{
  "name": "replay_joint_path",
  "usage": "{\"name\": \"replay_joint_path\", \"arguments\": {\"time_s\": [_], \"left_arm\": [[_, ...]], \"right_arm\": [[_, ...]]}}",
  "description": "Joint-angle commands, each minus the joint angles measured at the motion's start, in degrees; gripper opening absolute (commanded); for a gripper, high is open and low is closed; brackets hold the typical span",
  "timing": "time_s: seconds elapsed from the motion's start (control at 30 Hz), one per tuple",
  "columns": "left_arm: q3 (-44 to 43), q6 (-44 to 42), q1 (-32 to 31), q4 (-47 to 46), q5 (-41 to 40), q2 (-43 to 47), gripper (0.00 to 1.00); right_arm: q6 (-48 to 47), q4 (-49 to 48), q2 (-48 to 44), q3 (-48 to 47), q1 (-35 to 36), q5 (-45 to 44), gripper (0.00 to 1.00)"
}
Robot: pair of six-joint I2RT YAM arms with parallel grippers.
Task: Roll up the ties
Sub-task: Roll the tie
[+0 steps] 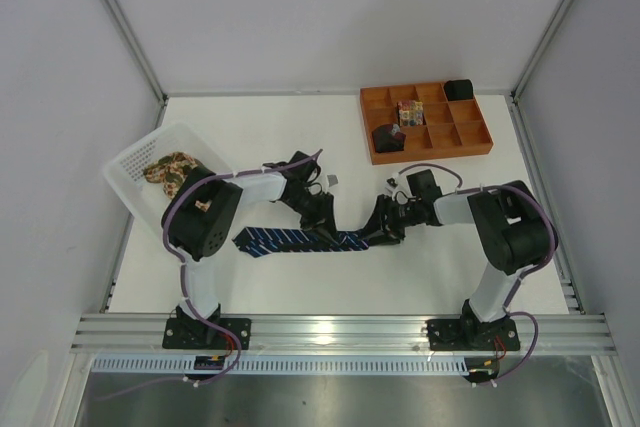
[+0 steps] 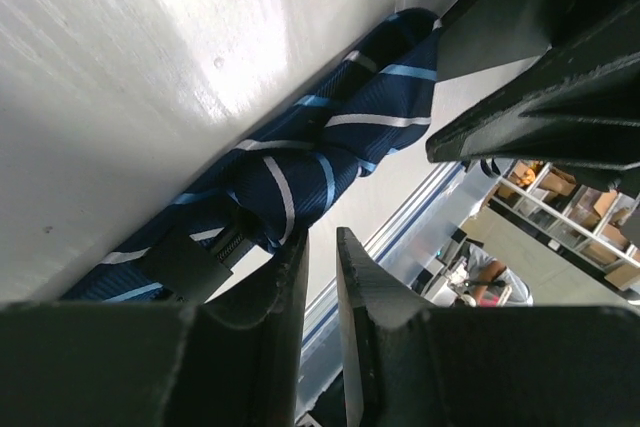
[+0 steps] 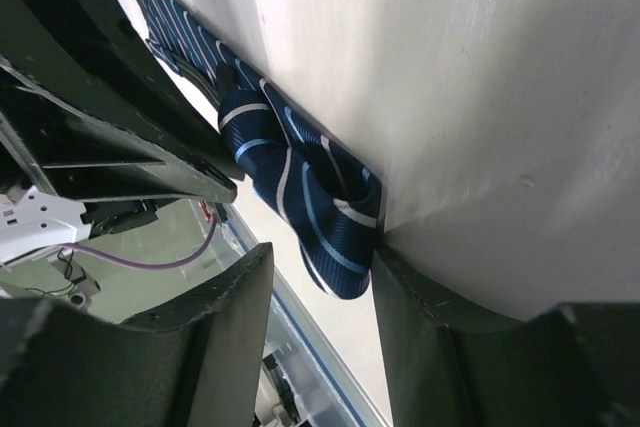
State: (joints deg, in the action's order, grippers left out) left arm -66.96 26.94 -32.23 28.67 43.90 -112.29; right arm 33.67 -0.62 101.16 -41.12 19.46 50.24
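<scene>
Left gripper (image 1: 322, 215) and right gripper (image 1: 383, 230) both reach down to the navy tie (image 1: 285, 240), which lies flat on the white table (image 1: 300, 137) in front of the arm bases. Its long axis runs left to right across the overhead view, and its broad pointed end faces left. Its other end is under the right gripper. The left gripper meets the tie partway along its length. The tan floral tie (image 1: 170, 169) lies bunched in the tilted white basket (image 1: 125, 162) at the far left. The orange tray (image 1: 372, 142) sits well apart at the far right, and the print on a small coloured item in it is too small to read. From the left wrist, the two dark fingers (image 2: 270, 307) stand with only a thin slit between them and nothing in it. The striped cloth runs diagonally just past their tips, humped into a fold. From the right wrist, the fingers (image 3: 420, 317) are moderately apart. The tie's near end is curled back on itself in a loose loop that hangs into the gap and touches one finger but not the other. The rest of the tie stretches away toward the upper left, and no label or writing on the cloth is legible.
</scene>
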Motion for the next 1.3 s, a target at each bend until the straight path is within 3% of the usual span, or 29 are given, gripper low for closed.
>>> {"name": "replay_joint_path", "arguments": {"time_s": [0.0,0.33,0.53,0.63,0.9,1.27], "left_arm": [[2.4,-0.4,-0.2,-1.5,-2.2,0.0,0.24],[3.0,-1.2,-0.2,-1.5,-2.9,-1.2,0.24],[1.6,-1.5,-0.1,-0.7,-2.1,-1.3,0.23],[0.7,-1.4,-0.2,0.2,-1.5,0.7,0.23],[-3.8,-0.1,-0.1,2.3,0.2,4.2,0.25],[-7.9,1.5,-0.2,-0.3,0.2,-3.8,0.25]], "right_arm": [[-1.2,-2.1,2.5,0.5,-0.2,-3.3,0.49],[-1.5,-2.9,4.2,-0.1,-0.5,-3.0,0.34],[-2.2,-1.1,2.3,-1.2,-0.5,-2.9,0.16],[-3.4,0.4,2.2,-1.7,-0.6,-3.3,0.0],[-6.2,6.2,-0.9,-3.2,0.7,-9.4,0.0],[-10.1,10.7,-2.1,-4.9,2.2,-12.9,0.0]]}}
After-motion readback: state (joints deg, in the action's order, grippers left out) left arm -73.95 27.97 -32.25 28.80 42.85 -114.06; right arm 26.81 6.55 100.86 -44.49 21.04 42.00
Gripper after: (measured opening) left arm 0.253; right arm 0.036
